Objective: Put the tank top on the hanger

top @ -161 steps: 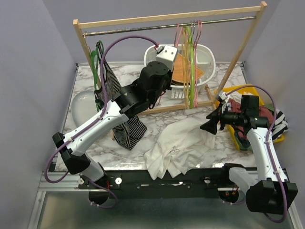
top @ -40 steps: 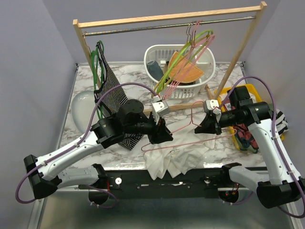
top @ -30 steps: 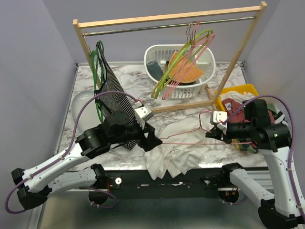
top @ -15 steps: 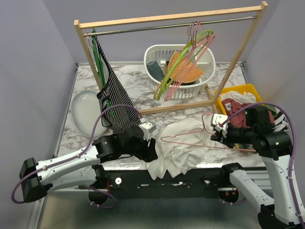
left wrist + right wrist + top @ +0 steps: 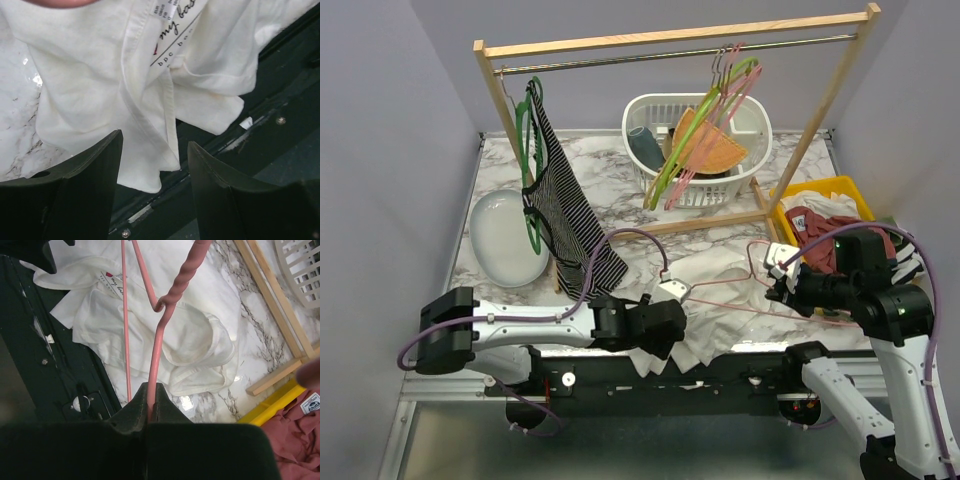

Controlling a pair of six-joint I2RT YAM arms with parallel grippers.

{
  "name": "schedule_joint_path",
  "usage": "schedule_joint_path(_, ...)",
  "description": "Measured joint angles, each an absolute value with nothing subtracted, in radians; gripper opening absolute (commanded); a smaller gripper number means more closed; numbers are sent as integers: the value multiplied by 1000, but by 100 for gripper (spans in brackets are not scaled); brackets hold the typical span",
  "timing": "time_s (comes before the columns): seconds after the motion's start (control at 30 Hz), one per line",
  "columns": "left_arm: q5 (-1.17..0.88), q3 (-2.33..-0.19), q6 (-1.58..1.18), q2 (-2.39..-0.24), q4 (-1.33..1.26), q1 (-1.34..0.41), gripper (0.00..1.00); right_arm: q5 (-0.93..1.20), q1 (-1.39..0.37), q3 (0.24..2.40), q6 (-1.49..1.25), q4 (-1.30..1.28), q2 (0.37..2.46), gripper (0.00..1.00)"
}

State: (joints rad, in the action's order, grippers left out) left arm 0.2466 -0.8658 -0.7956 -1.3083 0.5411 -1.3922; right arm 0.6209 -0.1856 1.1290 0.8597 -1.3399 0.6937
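Note:
The white tank top [image 5: 715,268] lies crumpled on the marble table near the front edge, its hem hanging over that edge. My left gripper [image 5: 667,333] hovers low at the hem. In the left wrist view the left gripper [image 5: 154,167] stands open, with the tank top [image 5: 100,75] just beyond the fingertips [image 5: 102,160], not pinched. My right gripper [image 5: 780,287] is shut on the pink wire hanger [image 5: 751,252], held over the garment's right part. The right wrist view shows the right gripper [image 5: 150,390] clamped on the hanger [image 5: 161,335] below its twisted neck, with the tank top [image 5: 195,340] underneath.
A wooden rack with a metal rail [image 5: 620,57] stands at the back. On it hang a striped garment [image 5: 565,200] at the left and lime-green and pink hangers [image 5: 705,125]. A white basket [image 5: 650,105], a yellow bin [image 5: 790,200] of clothes and a white dish [image 5: 505,235] ring the work area.
My left arm has dropped and swung right to the tank top's front hem, its jaws now open. The right gripper keeps the hanger almost in place. The striped garment has swung back.

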Motion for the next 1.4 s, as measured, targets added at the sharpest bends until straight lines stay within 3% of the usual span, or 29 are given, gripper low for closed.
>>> schedule_joint_path(0.13, 308, -873, -824, -1369, 562, -1410, 58, 616, -186, 1106, 856, -1340, 683, 0)
schedule_joint_path(0.27, 358, -877, -847, -1414, 570, -1412, 23, 609, -186, 1091, 856, -1340, 677, 0)
schedule_joint_path(0.43, 400, -881, -856, -1441, 573, -1414, 1, 606, -184, 1091, 857, -1340, 678, 0)
schedule_joint_path(0.67, 424, -867, -853, -1377, 567, -1413, 1, 608, -183, 1091, 873, -1340, 678, 1)
schedule_joint_path(0.77, 426, -839, -850, -1311, 546, -1408, 25, 607, -183, 1091, 880, -1340, 678, 1)
schedule_joint_path(0.8, 426, -825, -845, -1285, 533, -1407, 38, 607, -183, 1091, 882, -1340, 678, 0)
schedule_joint_path(0.9, 421, -801, -860, -1248, 509, -1407, 49, 603, -183, 1091, 881, -1340, 678, 0)
schedule_joint_path(1.23, 420, -787, -945, -1343, 479, -1414, 51, 593, -183, 1091, 874, -1340, 696, 0)
schedule_joint_path(1.4, 449, -849, -964, -1475, 517, -1419, 40, 593, -183, 1091, 873, -1340, 697, 0)
